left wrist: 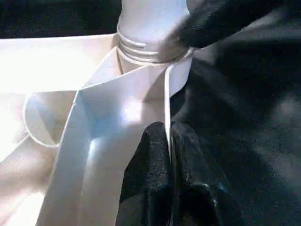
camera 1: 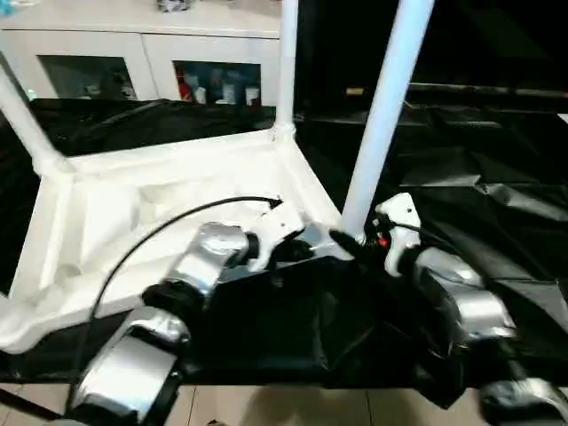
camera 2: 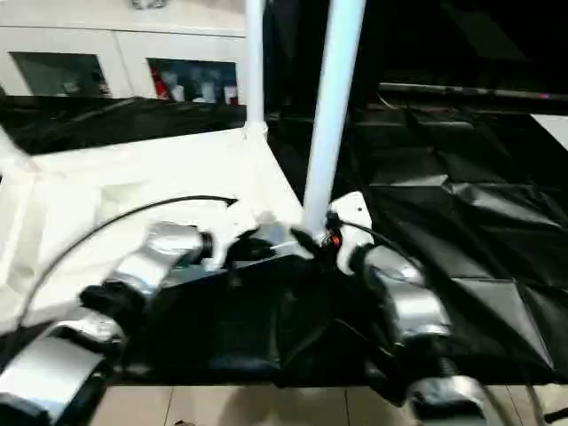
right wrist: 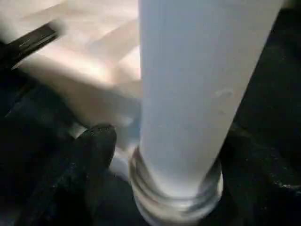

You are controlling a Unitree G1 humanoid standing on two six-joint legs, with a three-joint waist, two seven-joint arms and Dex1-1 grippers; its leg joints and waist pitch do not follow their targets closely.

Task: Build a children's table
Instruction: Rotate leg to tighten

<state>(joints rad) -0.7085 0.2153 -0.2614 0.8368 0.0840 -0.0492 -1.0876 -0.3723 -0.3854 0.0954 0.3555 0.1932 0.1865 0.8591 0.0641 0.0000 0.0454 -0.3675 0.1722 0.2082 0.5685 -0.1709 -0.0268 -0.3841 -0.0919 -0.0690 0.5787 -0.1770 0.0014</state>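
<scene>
The upturned tabletop (camera 1: 169, 213) is lying on black sheeting (camera 1: 497, 204), three legs (camera 1: 386, 111) standing in its corner sockets. The left gripper (left wrist: 168, 155) is pinching the tabletop's rim beside the nearest leg; the right gripper (camera 1: 348, 238), fingers spread, is flanking that leg's base.

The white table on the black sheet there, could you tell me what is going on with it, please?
A humanoid robot is assembling an upside-down white tabletop on a black sheet. The left gripper is pinched shut on the tabletop's rim beside a corner socket. The right gripper is at the base of a leg standing in that socket, its threads visible. Another leg stands at the far corner, and one more at the left corner.
</scene>
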